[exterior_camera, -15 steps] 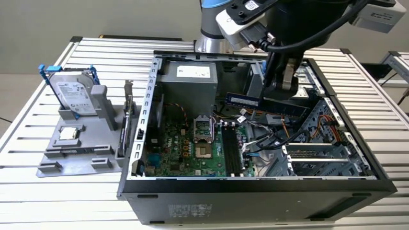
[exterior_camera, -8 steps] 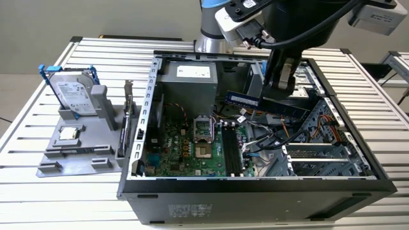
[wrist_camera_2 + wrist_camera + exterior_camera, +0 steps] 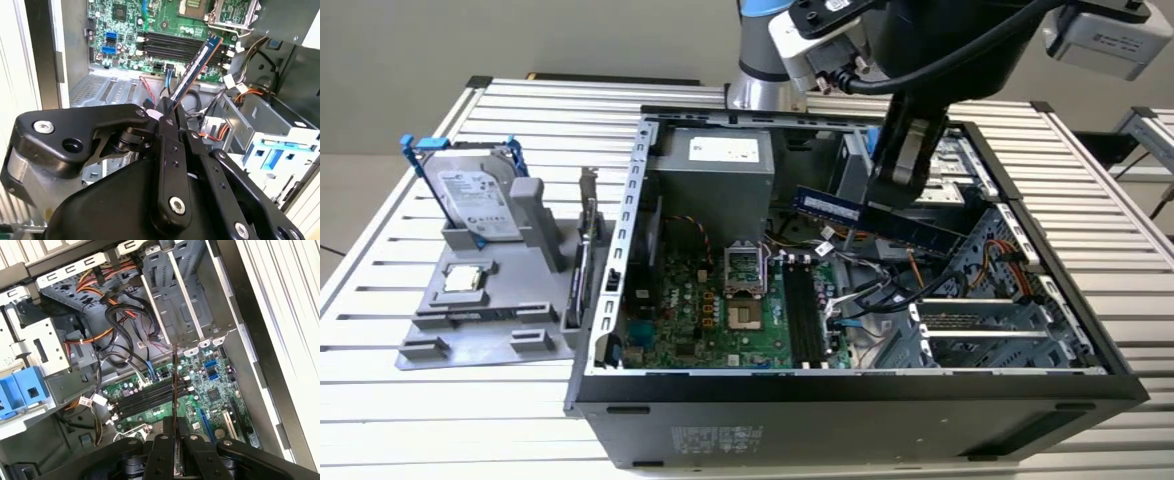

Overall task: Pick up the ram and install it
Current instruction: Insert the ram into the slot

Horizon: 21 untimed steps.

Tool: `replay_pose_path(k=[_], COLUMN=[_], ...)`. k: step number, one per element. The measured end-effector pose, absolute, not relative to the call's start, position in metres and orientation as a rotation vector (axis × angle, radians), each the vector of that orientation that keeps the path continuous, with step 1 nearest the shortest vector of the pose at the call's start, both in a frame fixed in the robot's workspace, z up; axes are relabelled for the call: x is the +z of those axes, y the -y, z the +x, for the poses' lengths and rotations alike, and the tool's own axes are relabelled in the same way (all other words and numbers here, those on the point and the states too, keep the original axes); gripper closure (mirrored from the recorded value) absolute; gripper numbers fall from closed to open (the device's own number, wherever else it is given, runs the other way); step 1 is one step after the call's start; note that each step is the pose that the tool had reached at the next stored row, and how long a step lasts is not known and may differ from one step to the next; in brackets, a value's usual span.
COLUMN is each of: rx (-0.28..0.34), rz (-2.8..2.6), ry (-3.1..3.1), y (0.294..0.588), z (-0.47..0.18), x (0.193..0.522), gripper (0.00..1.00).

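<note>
The ram (image 3: pixel 881 221) is a dark blue-green strip held in the air inside the open computer case (image 3: pixel 630 250), tilted, above the cables and a little to the exterior view's right of the black memory slots (image 3: pixel 807 310). My gripper (image 3: pixel 897 192) is shut on the ram near its middle. In the second wrist view the ram (image 3: pixel 197 65) sticks out from my gripper (image 3: pixel 172 107) toward the slots (image 3: pixel 175 47). In the first wrist view the ram (image 3: pixel 173 385) shows edge-on as a thin line between the fingers (image 3: pixel 162 442), over the slots (image 3: pixel 145 400).
Loose black, orange and blue cables (image 3: pixel 881 285) lie beside the slots. A drive cage (image 3: pixel 981 320) fills the case's right part in the exterior view. Outside, a grey stand (image 3: pixel 520 345) carries a hard drive in a blue frame (image 3: pixel 474 195) and a square processor chip (image 3: pixel 464 280).
</note>
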State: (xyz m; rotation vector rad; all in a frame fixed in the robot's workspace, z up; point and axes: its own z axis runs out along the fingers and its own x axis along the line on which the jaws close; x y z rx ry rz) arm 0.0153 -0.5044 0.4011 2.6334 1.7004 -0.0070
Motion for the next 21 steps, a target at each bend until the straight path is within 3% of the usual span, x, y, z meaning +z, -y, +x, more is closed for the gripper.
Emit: replay_pose_path(k=[21], rx=[-0.014], rz=[2.809], ry=[-1.379], y=[0.5044], z=[0.0168], x=[0.4006], gripper=[1.00])
